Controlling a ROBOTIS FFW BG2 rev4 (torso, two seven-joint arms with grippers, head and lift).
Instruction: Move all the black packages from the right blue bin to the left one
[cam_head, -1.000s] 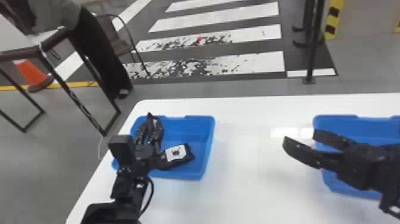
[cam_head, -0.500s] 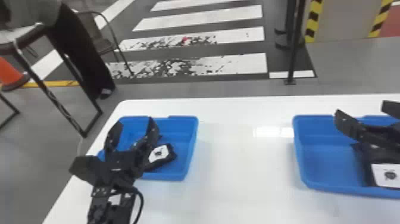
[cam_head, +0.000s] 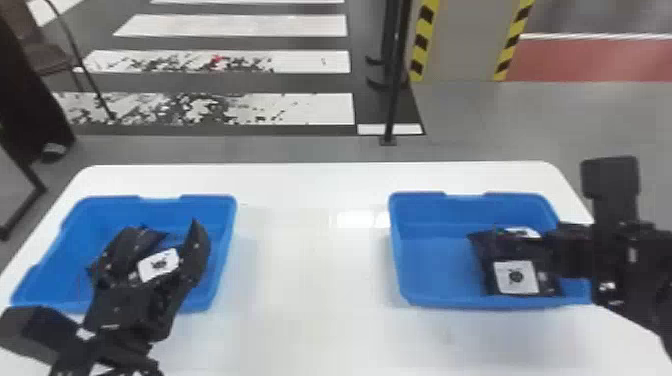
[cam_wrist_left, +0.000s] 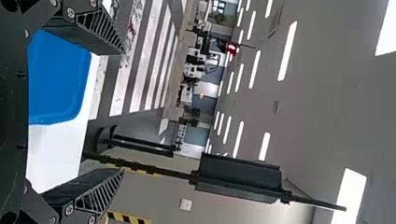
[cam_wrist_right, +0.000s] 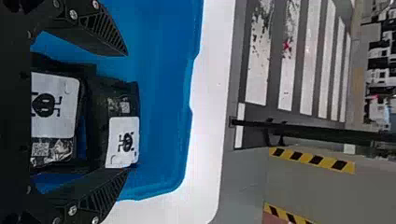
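In the head view my left gripper (cam_head: 162, 231) is over the left blue bin (cam_head: 227, 250), where a black package with a white label (cam_head: 157, 265) lies behind its fingers. The left wrist view shows that gripper (cam_wrist_left: 123, 111) open, nothing between its fingers. At the right blue bin (cam_head: 415, 295), my right gripper (cam_head: 562, 250) reaches in over the right side, beside a labelled black package (cam_head: 516, 277) and another behind it (cam_head: 520, 232). In the right wrist view this gripper (cam_wrist_right: 129, 111) is open, with the nearer package (cam_wrist_right: 56, 102) and farther package (cam_wrist_right: 125, 140) between and below its fingers.
Both bins stand on a white table (cam_head: 310, 260) with a broad stretch of tabletop between them. Past its far edge are a black post (cam_head: 395, 90), a striped floor and, at the far left, a chair (cam_head: 50, 60).
The head view has turned to the right. My right gripper has moved rightward, from the right bin's left side to above its packages. The left gripper's fingers have spread apart over the left bin.
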